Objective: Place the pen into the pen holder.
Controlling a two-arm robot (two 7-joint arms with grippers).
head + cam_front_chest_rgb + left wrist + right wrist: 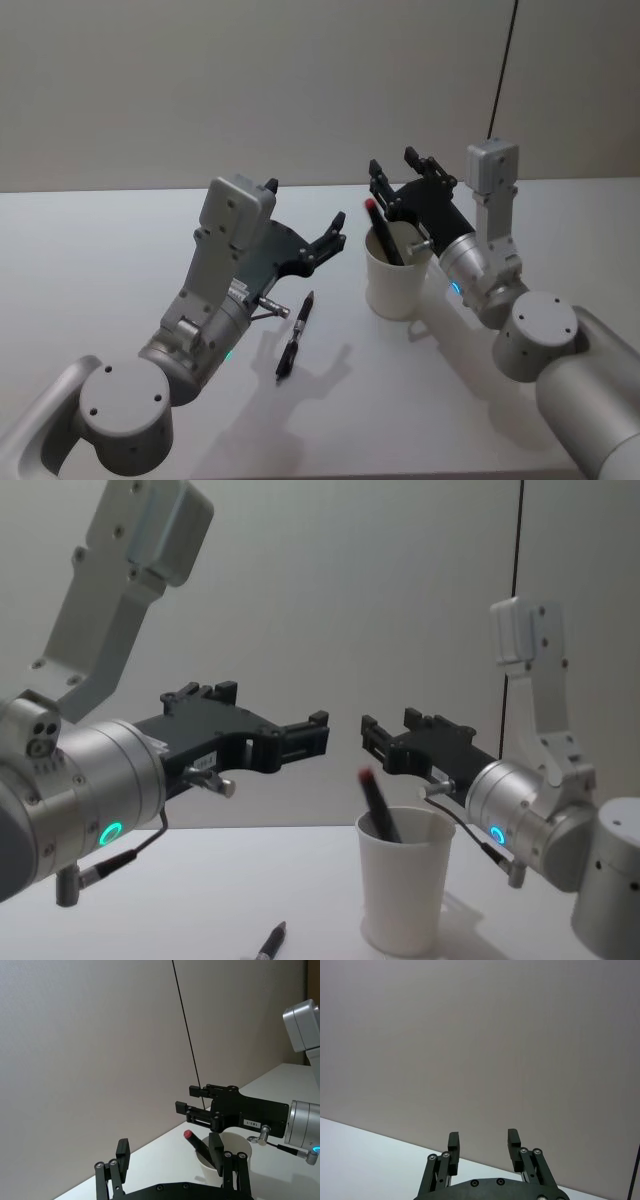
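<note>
Progress looks partial: one red-capped pen [382, 232] leans inside the white paper cup [398, 285]; a black pen [295, 335] lies on the table [100, 260] near it, probably yet to be placed; left gripper [303, 205] and right gripper [392, 160] hover spread and empty.

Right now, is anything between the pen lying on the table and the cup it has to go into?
Nothing visible lies on the table between the pen and the cup. The cup already holds a red-tipped pen, and the open right gripper hangs just above its mouth. The open left gripper hangs raised, left of the cup.
</note>
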